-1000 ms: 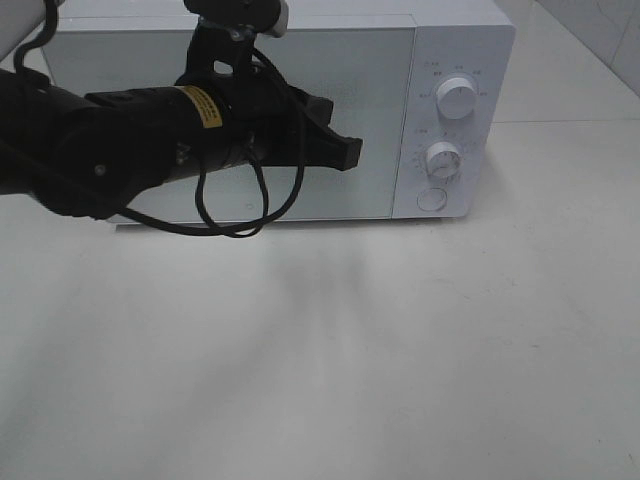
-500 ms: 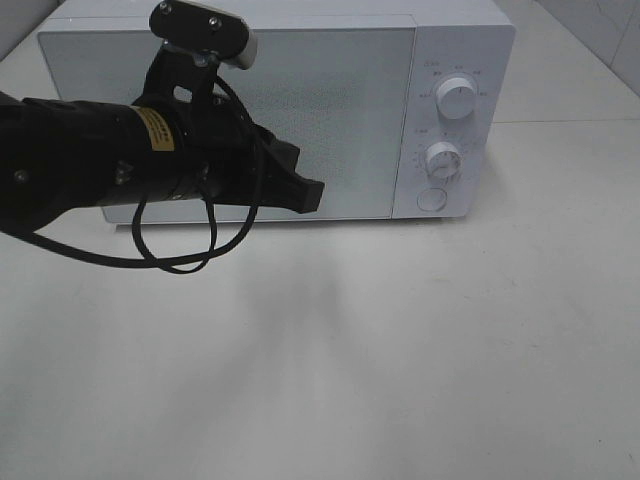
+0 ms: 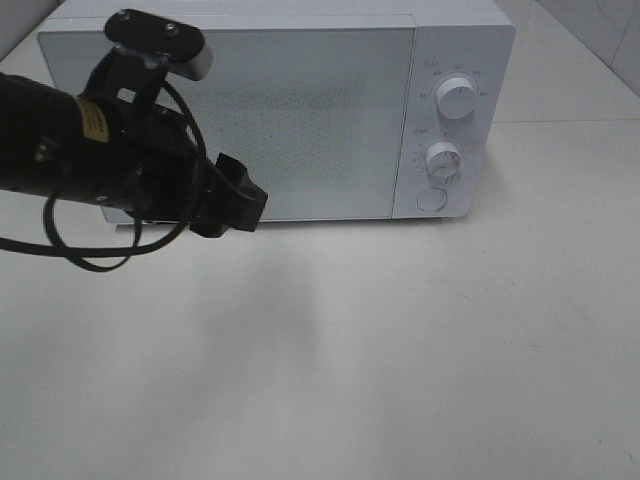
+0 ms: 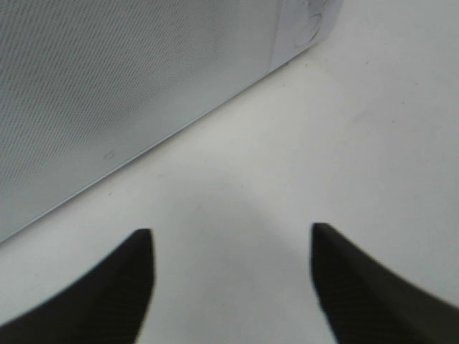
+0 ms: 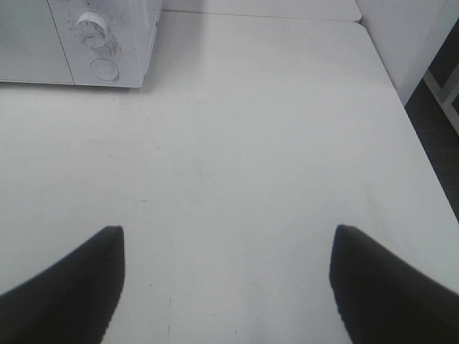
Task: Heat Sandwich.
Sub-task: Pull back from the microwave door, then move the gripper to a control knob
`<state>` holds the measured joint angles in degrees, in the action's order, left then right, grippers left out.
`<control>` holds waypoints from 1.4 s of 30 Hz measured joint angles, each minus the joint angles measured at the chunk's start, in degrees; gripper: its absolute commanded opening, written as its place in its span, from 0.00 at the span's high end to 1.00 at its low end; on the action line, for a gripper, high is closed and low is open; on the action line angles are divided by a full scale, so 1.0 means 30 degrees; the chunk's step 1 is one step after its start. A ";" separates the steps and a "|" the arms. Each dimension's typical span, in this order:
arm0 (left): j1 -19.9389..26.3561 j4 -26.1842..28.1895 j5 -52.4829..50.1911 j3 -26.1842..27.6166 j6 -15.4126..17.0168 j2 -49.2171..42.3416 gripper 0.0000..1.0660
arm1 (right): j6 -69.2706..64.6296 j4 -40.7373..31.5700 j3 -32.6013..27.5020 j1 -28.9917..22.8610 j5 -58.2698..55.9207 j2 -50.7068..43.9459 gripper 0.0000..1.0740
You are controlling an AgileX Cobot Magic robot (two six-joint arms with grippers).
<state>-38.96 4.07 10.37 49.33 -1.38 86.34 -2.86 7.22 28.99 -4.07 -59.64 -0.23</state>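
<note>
From the high view, the left gripper (image 3: 236, 204) hangs before the shut microwave (image 3: 330, 100) at the table's (image 3: 420, 350) back edge. The left wrist view shows its fingers (image 4: 122, 287) spread and empty. In the right wrist view the right gripper (image 5: 226, 287) is spread and empty. The sandwich is out of sight.

White microwave (image 3: 300, 110) on white table (image 3: 400, 350)

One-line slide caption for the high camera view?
Left gripper in front of the closed microwave; no sandwich in sight.
</note>
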 measured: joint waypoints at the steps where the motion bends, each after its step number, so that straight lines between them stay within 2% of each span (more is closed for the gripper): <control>1: 0.0210 -0.0076 0.0745 0.0000 0.0000 -0.0248 0.07 | 0.0000 0.0000 0.0000 0.0000 0.0000 0.0000 0.29; 4: 0.0688 -0.0325 0.2044 0.0000 0.0000 -0.0668 0.05 | 0.0000 0.0000 0.0000 0.0000 0.0000 0.0000 0.29; 8: 0.2292 -0.1356 0.5844 0.0000 0.0000 -0.1872 0.06 | 0.0000 0.0000 0.0000 0.0000 0.0000 0.0000 0.29; 12: 0.3132 -0.1776 0.7983 0.0000 0.0019 -0.2235 0.06 | 0.0000 0.0000 0.0000 0.0000 0.0000 0.0000 0.29; 13: 0.3743 -0.1833 0.9320 0.0000 0.0172 -0.2330 0.06 | 0.0000 0.0000 0.0000 0.0000 0.0000 0.0000 0.29; 16: 0.4507 -0.1833 1.0294 0.0000 0.0458 -0.2464 0.06 | 0.0000 0.0000 0.0000 0.0000 0.0000 0.0000 0.29; 18: 0.5691 -0.1833 1.1268 0.0000 0.1146 -0.2846 0.06 | 0.0000 0.0000 0.0000 0.0000 0.0000 0.0000 0.29; 20: 0.6035 -0.1833 1.1421 0.0000 0.1394 -0.3018 0.06 | 0.0000 0.0000 0.0000 0.0000 0.0000 0.0000 0.29; 22: 0.7296 -0.1872 1.1937 0.0000 0.1910 -0.3705 0.06 | 0.0000 0.0000 0.0000 0.0000 0.0000 0.0000 0.29; 23: 0.7296 -0.1872 1.1937 0.0000 0.1910 -0.3705 0.06 | 0.0000 0.0000 0.0000 0.0000 0.0000 0.0000 0.29; 32: 1.0810 -0.2082 1.3121 0.0000 0.2502 -0.6264 0.06 | -0.0019 0.0000 0.0000 0.0000 0.0000 0.0000 0.29; 36: 1.1669 -0.2254 1.3846 0.0000 0.2521 -0.7143 0.06 | -0.0019 0.0000 0.0000 0.0000 0.0000 0.0000 0.29; 42: 1.1727 -0.2273 1.5604 -0.0076 0.2521 -0.8900 0.06 | -0.0019 0.0000 0.0000 0.0000 0.0000 0.0000 0.29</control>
<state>-3.78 -2.75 57.18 49.10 6.19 59.64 -2.92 7.22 28.99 -4.07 -59.64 -0.23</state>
